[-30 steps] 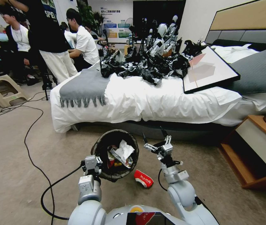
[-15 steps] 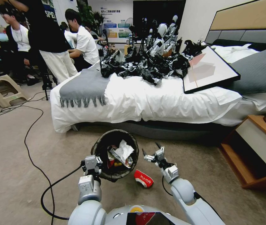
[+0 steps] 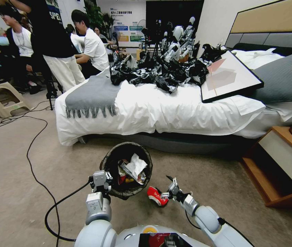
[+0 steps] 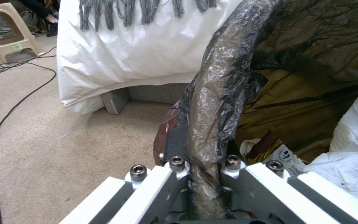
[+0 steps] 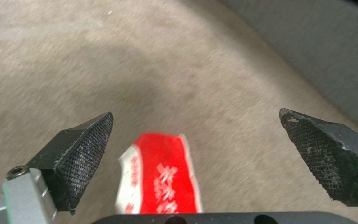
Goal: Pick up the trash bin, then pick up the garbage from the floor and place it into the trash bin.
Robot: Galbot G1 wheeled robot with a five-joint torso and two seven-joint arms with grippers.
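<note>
- Left gripper [image 4: 204,174] pinches the black-lined rim of the small round trash bin [image 3: 126,169].
- Right gripper [image 5: 195,155], jaws spread, straddles the red-and-white snack wrapper [image 5: 162,180] on carpet just beside the bin.
- Advice: lower squarely, then close.

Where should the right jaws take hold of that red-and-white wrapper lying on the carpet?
Probably from above, across the narrow width of the flat red-and-white snack wrapper. It lies flat on the carpet beside the black-lined round trash bin, so a side approach finds no edge. The right gripper already hangs open astride it.
</note>
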